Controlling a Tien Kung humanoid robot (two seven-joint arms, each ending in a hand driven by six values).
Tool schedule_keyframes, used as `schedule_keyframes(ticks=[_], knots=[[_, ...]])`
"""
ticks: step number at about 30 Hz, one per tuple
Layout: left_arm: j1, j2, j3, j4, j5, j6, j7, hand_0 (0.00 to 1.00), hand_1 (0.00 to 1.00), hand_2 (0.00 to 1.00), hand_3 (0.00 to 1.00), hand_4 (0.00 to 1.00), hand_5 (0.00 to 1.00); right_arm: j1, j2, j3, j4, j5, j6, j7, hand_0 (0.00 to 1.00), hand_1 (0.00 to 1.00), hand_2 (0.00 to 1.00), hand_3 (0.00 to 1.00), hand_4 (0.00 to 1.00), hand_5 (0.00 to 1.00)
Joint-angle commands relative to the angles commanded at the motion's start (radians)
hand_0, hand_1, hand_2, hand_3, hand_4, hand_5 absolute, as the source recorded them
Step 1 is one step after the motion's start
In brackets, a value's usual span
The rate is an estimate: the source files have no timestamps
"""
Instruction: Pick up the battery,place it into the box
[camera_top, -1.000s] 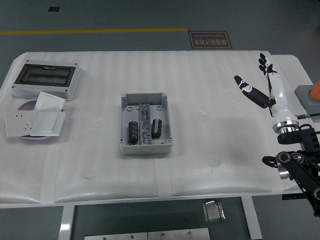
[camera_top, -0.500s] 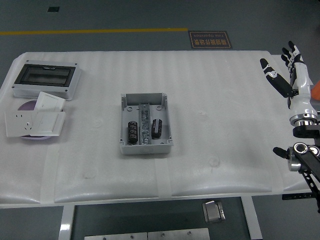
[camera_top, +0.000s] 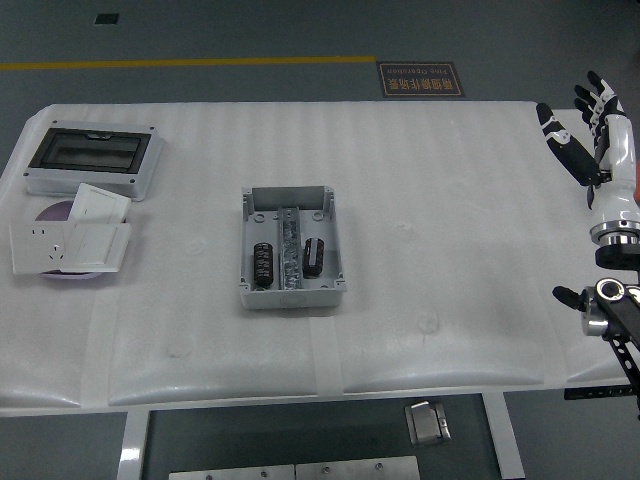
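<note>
- Battery (camera_top: 315, 254) lies inside the box (camera_top: 291, 248), frame center, on the table (camera_top: 420, 200).
- Right robot hand (camera_top: 592, 135) at right edge, fingers spread, empty.
- Placing looks done; next likely just rest.

A white table (camera_top: 400, 330) with a softly padded, ribbed top fills most of the view, its near edge running along the bottom and its far corners rounded. Beyond the far edge lies a dark grey floor (camera_top: 250, 30) crossed by a yellow line (camera_top: 190, 63), with a dark sign (camera_top: 420, 79) with print too small to read near the far right corner. Below the near edge, white table legs (camera_top: 133, 445) and a small metal bracket (camera_top: 428, 421) show. Light is even and flat.
</note>
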Motion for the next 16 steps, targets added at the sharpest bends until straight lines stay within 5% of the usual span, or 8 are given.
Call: schedule_keyframes(ticks=[16], knots=[[0.017,-0.006,-0.017,0.000,0.015,-0.001,0.002,0.539,0.619,0.533,0.551,0.634,0.004,-0.004,0.006,-0.013,-0.005,0.017,-0.001,0.006,0.950,0.883,0.879,0.923,0.824,0.473]])
